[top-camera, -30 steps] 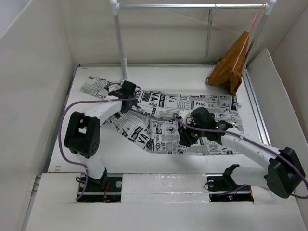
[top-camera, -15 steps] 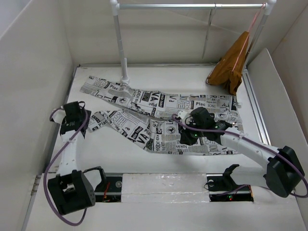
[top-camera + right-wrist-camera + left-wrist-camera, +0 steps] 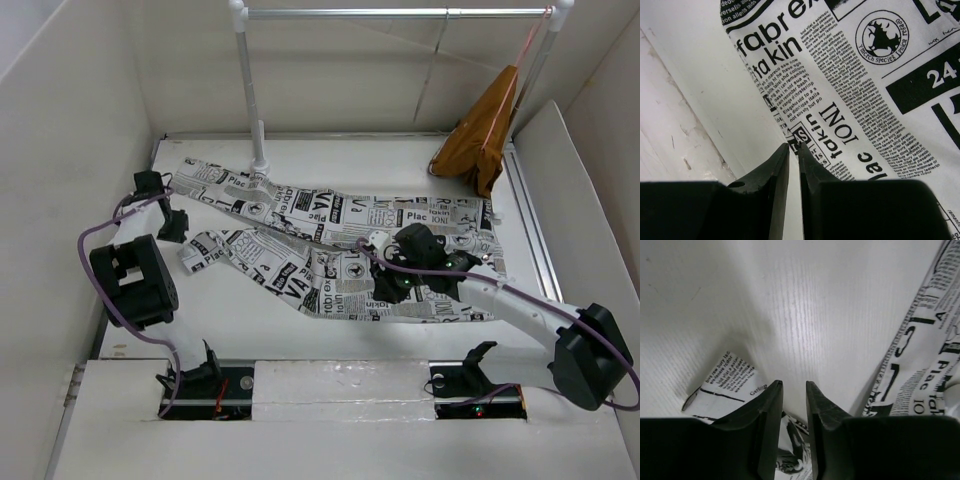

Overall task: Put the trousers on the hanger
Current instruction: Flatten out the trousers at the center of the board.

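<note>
From above, the left fingers (image 3: 176,226) sat beside the trousers' (image 3: 330,225) leg ends on the bench (image 3: 300,320), and the right fingers (image 3: 392,285) hovered above the cloth's near edge. The left wrist view showed a narrow empty gap over a cuff corner. The right wrist view showed the tips nearly meeting at the hem.

Trousers (image 3: 335,250): white cloth w/ black newsprint lettering, lying flat on table, waist to the right, two legs running left and splayed apart at the ends. Hanger (image 3: 436,60): thin grey wire, hanging from top rail
</note>
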Motion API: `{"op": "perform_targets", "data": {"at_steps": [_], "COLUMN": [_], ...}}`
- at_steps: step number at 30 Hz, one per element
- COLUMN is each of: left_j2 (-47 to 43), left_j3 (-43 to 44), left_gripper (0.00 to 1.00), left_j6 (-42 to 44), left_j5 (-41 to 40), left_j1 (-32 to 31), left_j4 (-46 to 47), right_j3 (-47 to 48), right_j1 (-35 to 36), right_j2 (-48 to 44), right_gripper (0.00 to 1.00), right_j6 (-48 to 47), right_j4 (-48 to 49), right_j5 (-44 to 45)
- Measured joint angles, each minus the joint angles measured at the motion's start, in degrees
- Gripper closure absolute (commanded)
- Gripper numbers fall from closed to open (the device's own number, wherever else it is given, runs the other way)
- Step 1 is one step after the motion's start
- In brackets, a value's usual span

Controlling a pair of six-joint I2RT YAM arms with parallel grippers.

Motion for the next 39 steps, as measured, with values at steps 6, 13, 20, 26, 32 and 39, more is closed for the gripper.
{"op": "perform_targets", "data": {"at_steps": [6, 13, 20, 26, 32, 39], "left_j2": [0.1, 0.0, 0.3, 1.4, 0.7, -18.3], "left_j3": [-3.0, -4.0, -4.0, -4.1, -4.5, -5.8], "left_gripper": [0.38, 0.38, 0.66, 1.0, 1.0, 1.0], "left_j6": [-0.4, -0.8, -0.8, -0.7, 0.5, 4.4], "left_j5": [1.5, 1.9, 1.9, 1.9, 2.0, -4.1], "left_j1": [0.0, 0.0, 0.0, 0.0, 0.0, -3.2], "left_j4": [-0.1, -0.6, -0.5, -0.1, 0.4, -2.1], "right_j3": [0.0, 0.0, 0.2, 2.6, 4.7, 5.3], "right_j1": [0.3, 0.3, 0.3, 0.3, 0.2, -4.6], "right_j2": [0.1, 0.2, 0.2, 0.0, -3.1, -13.6], "right_gripper": [0.81, 0.81, 0.81, 0.8, 0.67, 0.5], "right_j6": [0.0, 0.0, 0.1, 0.1, 0.8, 5.1], "right_j4": [0.0, 0.0, -0.2, -1.6, -4.6, -9.8], "right_j5": [0.0, 0.1, 0.2, 1.6, 4.3, 9.5]}}
